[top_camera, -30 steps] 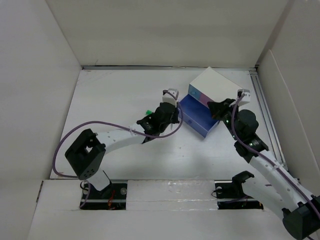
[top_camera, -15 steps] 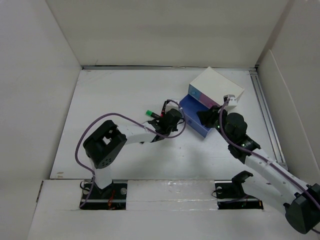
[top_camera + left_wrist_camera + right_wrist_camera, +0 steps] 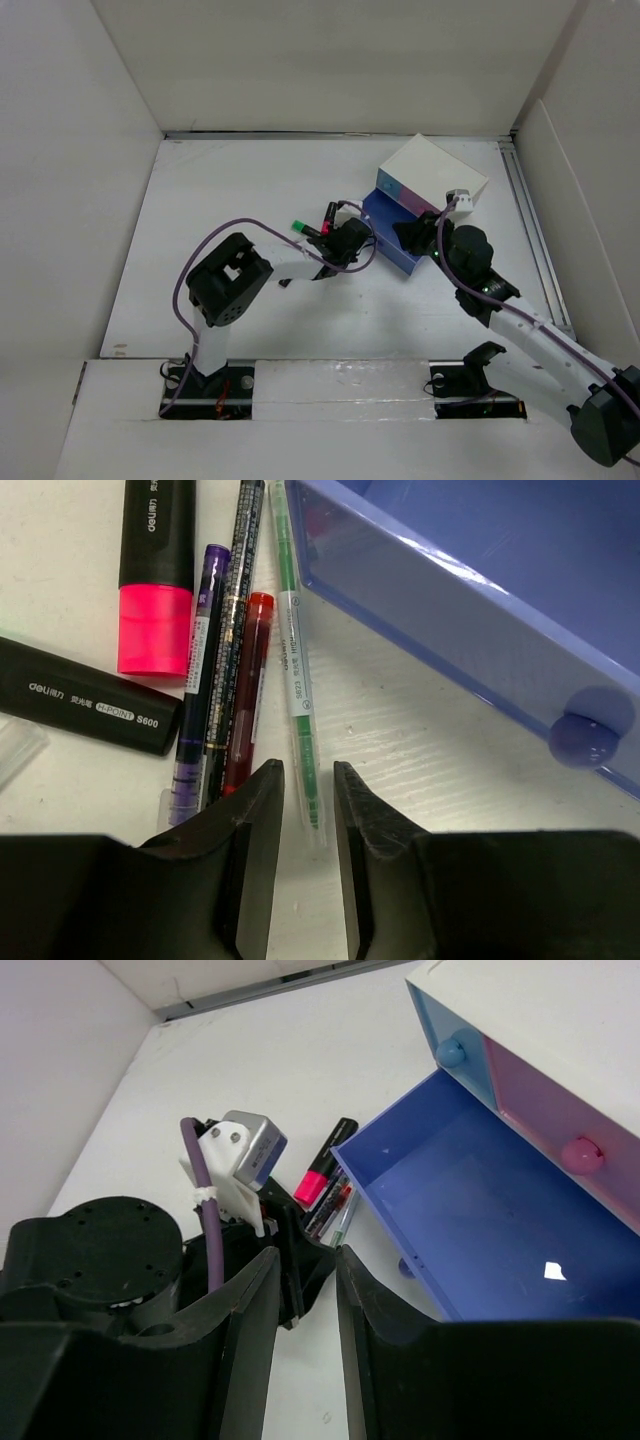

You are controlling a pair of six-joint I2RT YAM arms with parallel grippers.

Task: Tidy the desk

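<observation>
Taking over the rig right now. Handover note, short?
Left claw: open, empty, low over the desk, tips at the green pen.
Right claw: open, empty, by the blue drawer.
Things: the blue drawer is pulled out of the box and looks empty; the other two drawers are shut. The green pen, three more pens, a pink highlighter and a black marker lie on the desk beside the drawer.
Done: drawer open.
Left: probably put the pens and markers in, then shut the drawer.
</observation>
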